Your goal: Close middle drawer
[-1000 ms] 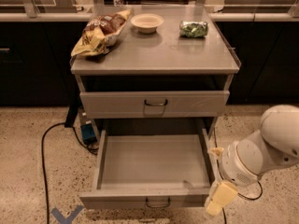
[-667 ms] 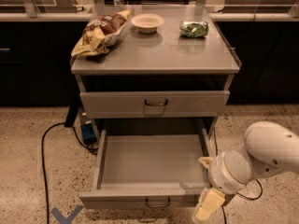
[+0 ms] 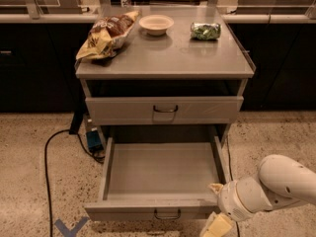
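The middle drawer (image 3: pixel 163 177) is pulled far out of the grey cabinet (image 3: pixel 163 63). It is a wide shallow grey tray and it holds nothing. Its low front has a small dark wire handle (image 3: pixel 167 214) at the centre. The taller drawer front (image 3: pixel 164 110) above it is pushed in. The lowest drawer is hidden under the open one. My gripper (image 3: pixel 216 225) is at the bottom edge of the view, just off the drawer's front right corner. The white arm (image 3: pixel 269 189) reaches in from the right.
On the cabinet top lie a chip bag (image 3: pixel 106 33), a white bowl (image 3: pixel 156 23) and a green can. A black cable (image 3: pixel 49 152) and a blue plug box (image 3: pixel 93 139) lie on the speckled floor to the left. Dark counters stand behind.
My arm and gripper have moved left and lower, from right of the drawer to its front right corner. The drawer is as far out as before.
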Controlling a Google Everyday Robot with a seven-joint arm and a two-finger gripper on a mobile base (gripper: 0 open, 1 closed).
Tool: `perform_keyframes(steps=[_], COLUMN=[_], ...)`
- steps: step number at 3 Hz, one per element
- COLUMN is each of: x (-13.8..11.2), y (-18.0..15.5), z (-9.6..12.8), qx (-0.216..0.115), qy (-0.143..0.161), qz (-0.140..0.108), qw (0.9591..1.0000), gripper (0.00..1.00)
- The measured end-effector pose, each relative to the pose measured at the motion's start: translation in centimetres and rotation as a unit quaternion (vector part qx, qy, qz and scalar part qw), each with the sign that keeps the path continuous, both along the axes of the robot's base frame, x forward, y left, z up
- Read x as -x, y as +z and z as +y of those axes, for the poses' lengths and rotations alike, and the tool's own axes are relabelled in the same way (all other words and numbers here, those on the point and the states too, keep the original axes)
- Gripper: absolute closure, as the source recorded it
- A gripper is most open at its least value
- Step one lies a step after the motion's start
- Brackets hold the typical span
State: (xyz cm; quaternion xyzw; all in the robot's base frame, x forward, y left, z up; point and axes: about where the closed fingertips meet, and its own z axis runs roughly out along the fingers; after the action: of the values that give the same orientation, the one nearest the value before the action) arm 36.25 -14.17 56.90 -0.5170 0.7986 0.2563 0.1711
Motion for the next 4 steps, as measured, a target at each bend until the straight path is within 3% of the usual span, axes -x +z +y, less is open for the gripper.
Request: perform_keyframes(steps=[1, 2, 4], x=[1.1, 1.1, 3.2], y=[-2.9, -2.9, -8.4], z=[0.0, 0.0, 0.9], qx=[-0.042, -0.042, -0.036], qy=[-0.026, -0.026, -0.031], qz=[0.037, 0.037, 0.065], qw=[0.9981, 0.9981, 0.9967], gripper=[0.00, 0.00, 0.00])
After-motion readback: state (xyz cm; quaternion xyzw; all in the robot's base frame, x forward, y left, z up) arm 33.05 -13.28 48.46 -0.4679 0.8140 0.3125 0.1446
